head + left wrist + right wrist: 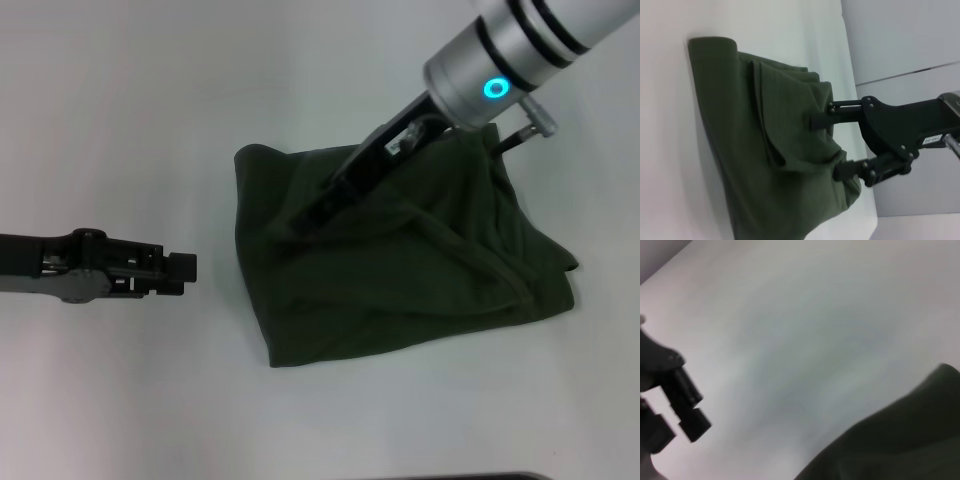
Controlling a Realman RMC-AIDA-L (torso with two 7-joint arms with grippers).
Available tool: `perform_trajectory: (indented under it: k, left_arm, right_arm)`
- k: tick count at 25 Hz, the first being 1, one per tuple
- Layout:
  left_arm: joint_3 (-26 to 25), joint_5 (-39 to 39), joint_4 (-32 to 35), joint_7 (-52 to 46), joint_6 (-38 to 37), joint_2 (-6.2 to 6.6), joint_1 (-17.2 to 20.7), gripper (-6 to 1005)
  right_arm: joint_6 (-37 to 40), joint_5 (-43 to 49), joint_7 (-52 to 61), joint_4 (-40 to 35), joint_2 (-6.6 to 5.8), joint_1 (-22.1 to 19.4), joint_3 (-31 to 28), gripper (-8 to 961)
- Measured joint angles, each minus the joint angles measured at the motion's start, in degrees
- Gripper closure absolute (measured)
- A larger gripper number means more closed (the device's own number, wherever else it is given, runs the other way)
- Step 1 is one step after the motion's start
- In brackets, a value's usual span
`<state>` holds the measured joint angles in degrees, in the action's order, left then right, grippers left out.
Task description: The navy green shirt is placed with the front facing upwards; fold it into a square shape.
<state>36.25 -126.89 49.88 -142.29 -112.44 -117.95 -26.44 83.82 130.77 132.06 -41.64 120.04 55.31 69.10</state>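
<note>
The navy green shirt [400,270] lies folded into a rumpled, roughly square bundle right of the table's centre, with no lettering showing. My left gripper [300,218] reaches down from the upper right onto the bundle's left part. In the left wrist view the left gripper [832,145] is open: its two black fingers [820,118] stand apart, tips against the shirt [765,150], with a bulge of cloth between them. My right gripper [183,268] hovers over bare table a short way left of the shirt, fingers together and holding nothing. The right wrist view also catches the right gripper [690,407] and an edge of the shirt [900,440].
The shirt lies on a plain white table [150,120]. A dark edge [470,477] shows at the very bottom of the head view. A grey wall [900,40] rises behind the table in the left wrist view.
</note>
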Motion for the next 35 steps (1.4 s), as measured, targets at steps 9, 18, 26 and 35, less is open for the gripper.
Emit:
perform_trajectory:
  k: [9,18,26,35]
  left_arm:
    - [-0.8,0.0,-0.9,0.1,1.0,0.11,-0.1,580]
    - [-1.6,0.1,-2.7,0.8,1.6,0.52,-0.4,579]
    - [-1.6,0.1,-2.8,0.9,1.6,0.54,-0.4,579]
    - [-1.6,0.2,-3.4,1.1,1.7,0.46,-0.6,578]
  right_arm:
    - [-6.1,-1.2,-1.3,-4.0,0.38,1.5,14.3,107]
    - [-9.0,-3.3,-1.1,-6.3,0.56,1.0,20.5,114]
    - [-11.4,-3.0,1.4,-5.7,0.42,0.8,24.6,120]
    - [-11.6,-2.9,4.2,-6.2,0.13,0.2,23.6,199]
